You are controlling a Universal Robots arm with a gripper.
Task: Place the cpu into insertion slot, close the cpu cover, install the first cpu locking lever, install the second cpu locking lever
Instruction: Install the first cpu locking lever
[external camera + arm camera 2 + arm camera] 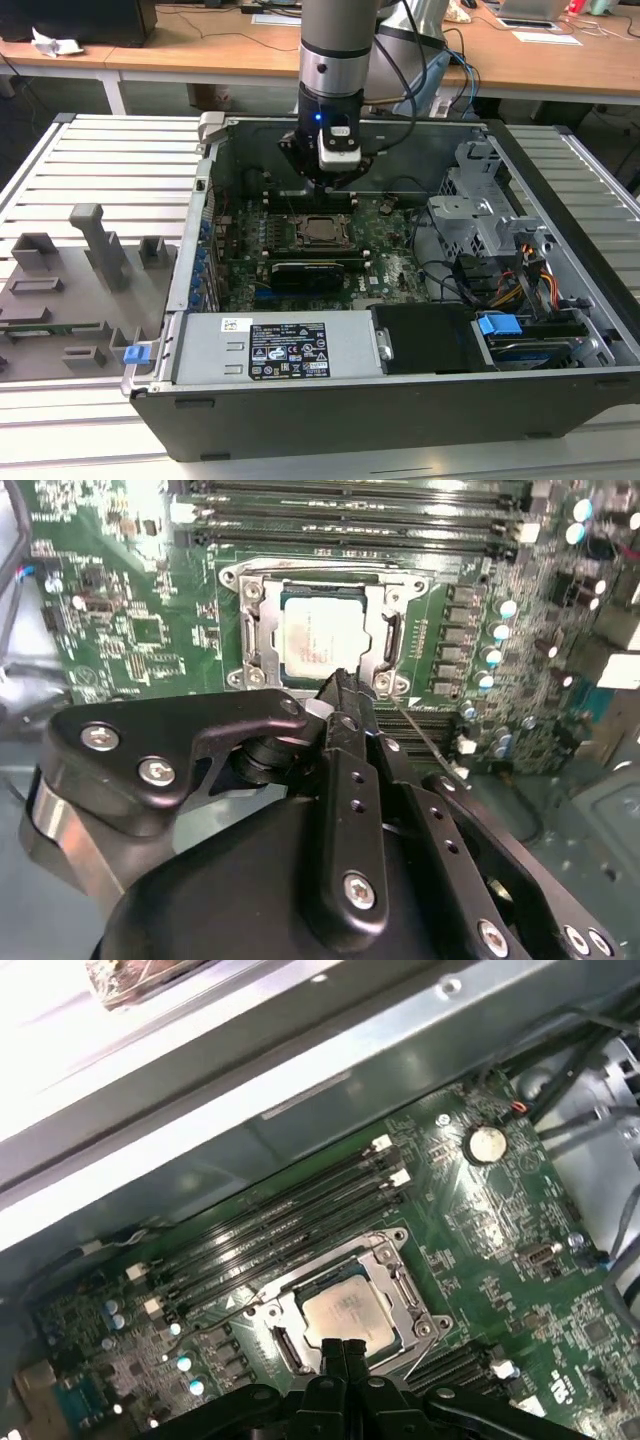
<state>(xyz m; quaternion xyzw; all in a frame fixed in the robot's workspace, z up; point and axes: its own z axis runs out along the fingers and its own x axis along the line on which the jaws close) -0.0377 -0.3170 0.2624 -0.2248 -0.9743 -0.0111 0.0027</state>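
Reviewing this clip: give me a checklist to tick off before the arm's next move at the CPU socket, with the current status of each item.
1. cpu lying flat in the insertion slot: ok.
2. cpu cover lowered around the chip: ok.
3. gripper shut, nothing seen between its fingers: ok.
4. Gripper tips at the slot's edge in both wrist views: ok.
5. thin rod angling away beside the slot, perhaps a locking lever, latched: cannot tell.
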